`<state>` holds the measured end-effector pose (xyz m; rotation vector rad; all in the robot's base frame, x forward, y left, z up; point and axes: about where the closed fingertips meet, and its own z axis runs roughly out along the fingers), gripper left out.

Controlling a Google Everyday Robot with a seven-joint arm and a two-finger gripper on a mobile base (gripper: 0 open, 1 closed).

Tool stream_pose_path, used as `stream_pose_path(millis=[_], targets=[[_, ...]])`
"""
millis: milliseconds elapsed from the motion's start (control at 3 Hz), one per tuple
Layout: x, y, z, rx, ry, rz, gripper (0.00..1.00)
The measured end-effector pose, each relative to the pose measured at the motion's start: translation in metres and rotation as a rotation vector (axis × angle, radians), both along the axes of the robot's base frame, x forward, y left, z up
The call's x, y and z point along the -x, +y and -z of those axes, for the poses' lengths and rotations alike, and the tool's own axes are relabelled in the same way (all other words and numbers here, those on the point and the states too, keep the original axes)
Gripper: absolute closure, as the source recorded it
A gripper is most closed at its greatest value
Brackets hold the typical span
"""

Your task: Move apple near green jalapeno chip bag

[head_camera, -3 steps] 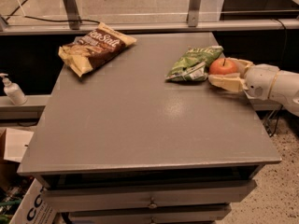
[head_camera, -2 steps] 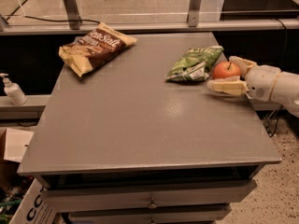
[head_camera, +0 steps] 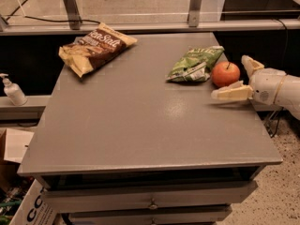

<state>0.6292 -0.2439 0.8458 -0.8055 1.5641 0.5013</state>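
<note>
The red-orange apple [head_camera: 225,73] sits on the grey table [head_camera: 140,125] near its right edge, right beside the green jalapeno chip bag [head_camera: 194,63], which lies to its left. My gripper [head_camera: 231,77] comes in from the right, just right of the apple. Its two cream fingers are spread wide, one behind the apple and one in front of it. The apple rests on the table between and slightly left of the fingertips, apart from them.
A larger brown-and-yellow chip bag [head_camera: 96,47] lies at the table's back left. A metal rail and glass run behind the table. A white pump bottle [head_camera: 12,91] stands on a ledge to the left. Drawers sit under the table front.
The fingers have opened a little wider, and the gripper has drawn back to the right. The apple stays beside the green bag.
</note>
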Motion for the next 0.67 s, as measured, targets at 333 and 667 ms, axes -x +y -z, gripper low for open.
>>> stream_pose_path(millis=[333,667], targets=[[0.0438,-0.0485,-0.0391,-0.004,-0.044,0.014,0.0],[0.047,-0.051,-0.0401,-0.005,-0.045,0.013,0.0]])
